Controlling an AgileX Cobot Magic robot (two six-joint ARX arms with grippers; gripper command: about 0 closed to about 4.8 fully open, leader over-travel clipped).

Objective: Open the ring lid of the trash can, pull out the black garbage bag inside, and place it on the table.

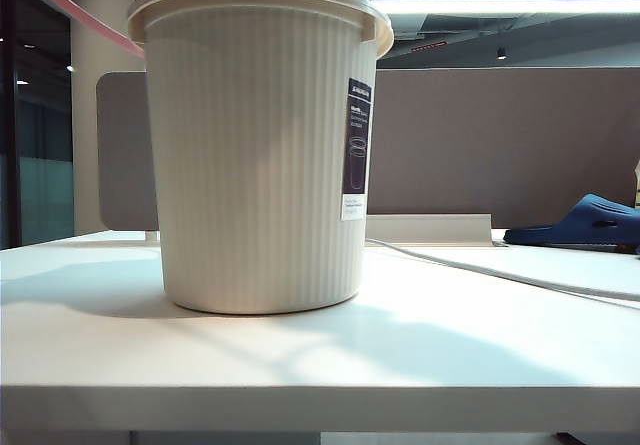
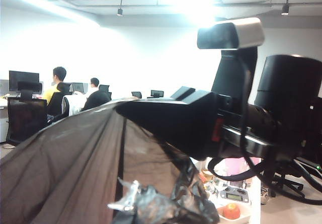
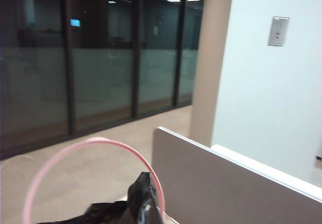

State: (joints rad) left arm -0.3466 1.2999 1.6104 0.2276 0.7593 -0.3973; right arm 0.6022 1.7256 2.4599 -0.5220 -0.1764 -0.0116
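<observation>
Left gripper (image 2: 132, 200) jaws clamped on black garbage bag (image 2: 65, 173), stretched just beside them; right gripper (image 3: 145, 204) jaws shut on the bag too, ring lid (image 3: 88, 146) arching beyond; trash can (image 1: 255, 155) on counter (image 1: 320, 350).

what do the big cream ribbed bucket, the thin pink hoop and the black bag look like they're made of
The large cream ribbed trash can: likely moulded plastic with a matte finish, given its even vertical ribs and soft sheen. The thin pink ring lid: probably smooth plastic, a uniform slim band. The crinkled black garbage bag: thin plastic film, glossy, creased, and light shows through where it is stretched.
</observation>
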